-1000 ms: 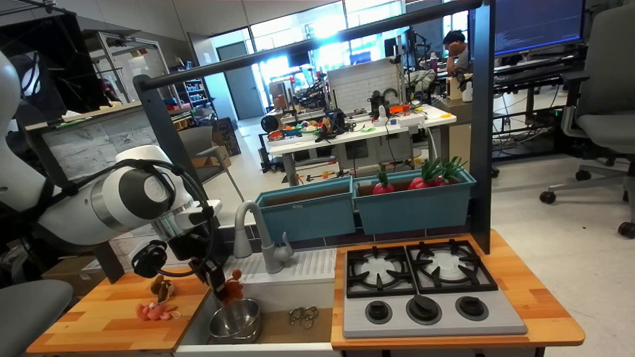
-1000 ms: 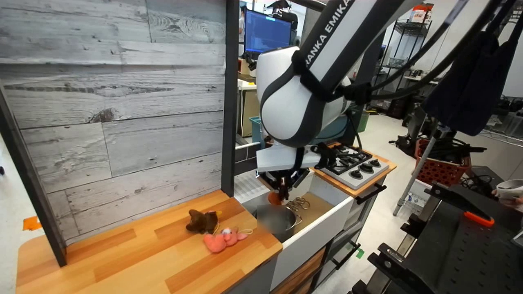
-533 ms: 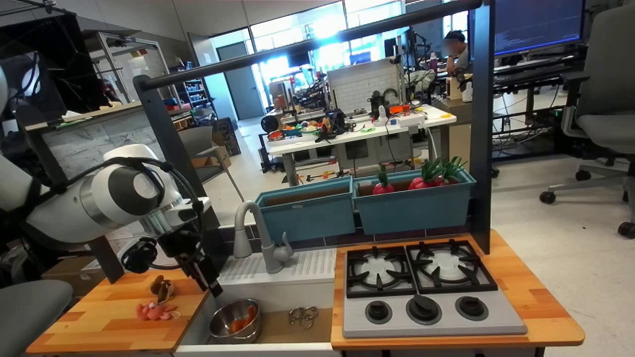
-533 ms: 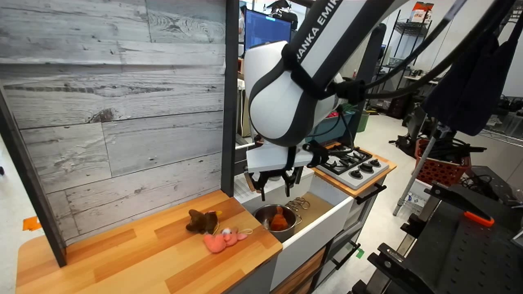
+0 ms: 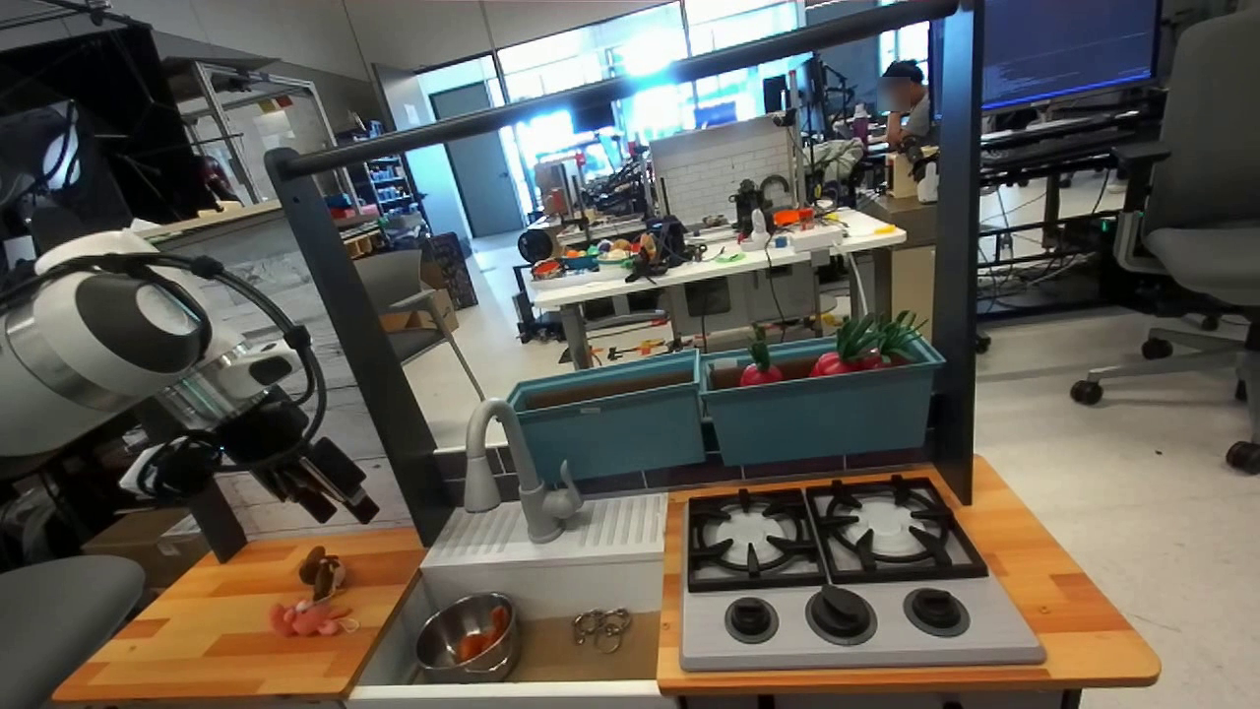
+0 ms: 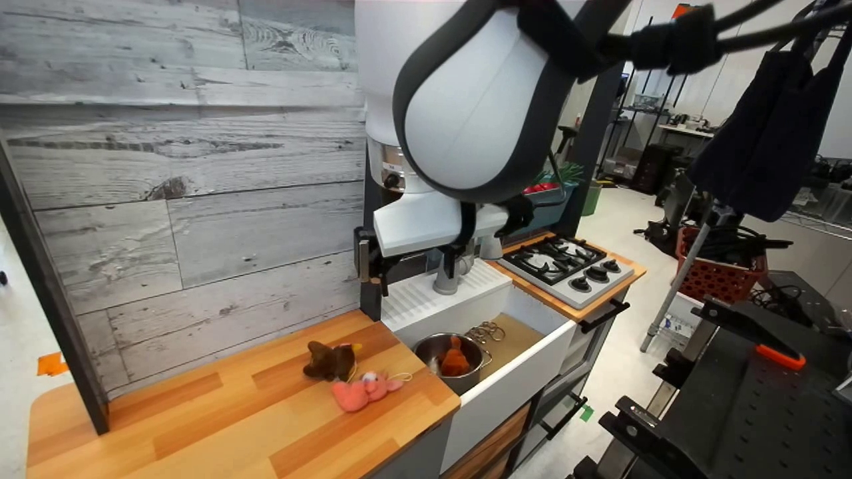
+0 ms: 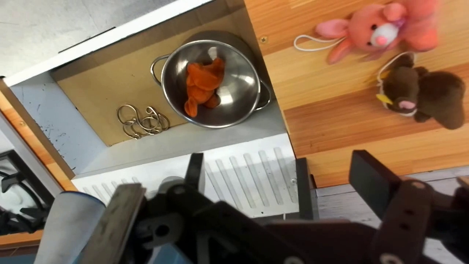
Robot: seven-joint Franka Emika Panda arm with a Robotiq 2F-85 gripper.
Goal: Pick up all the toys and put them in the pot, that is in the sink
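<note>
Resting inside the pot (image 7: pixel 240 86), an orange plush toy (image 7: pixel 202 79) is seen from above in the wrist view, with bare metal shown on one side of it. The pot is contained in the sink (image 5: pixel 591 586), near the end that is bordered by the wooden counter (image 7: pixel 322 132). A tangle of metal rings (image 7: pixel 148 124) is spread on the brown floor (image 7: pixel 102 88) of the sink, apart from the pot. On the wooden counter, a pink plush toy (image 7: pixel 361 27) with a white muzzle and a brown plush toy (image 7: pixel 436 91) are shown close together; whether they touch cannot be told. The gripper (image 7: pixel 276 161) is released, its fingers (image 7: pixel 370 176) parted widely, as is shown in the wrist view. In both exterior views it is held raised, higher than the toys and the pot, and angled downward. Behind the sink, the grey faucet (image 5: pixel 538 512) is mounted, and farther back two teal bins (image 5: pixel 610 433) are lined up end to end; in one of them, red radish shapes (image 5: pixel 832 365) with green leaves are seen. Across the sink from the pink plush toy, a stove top (image 5: pixel 792 635) with black grates is set.
</note>
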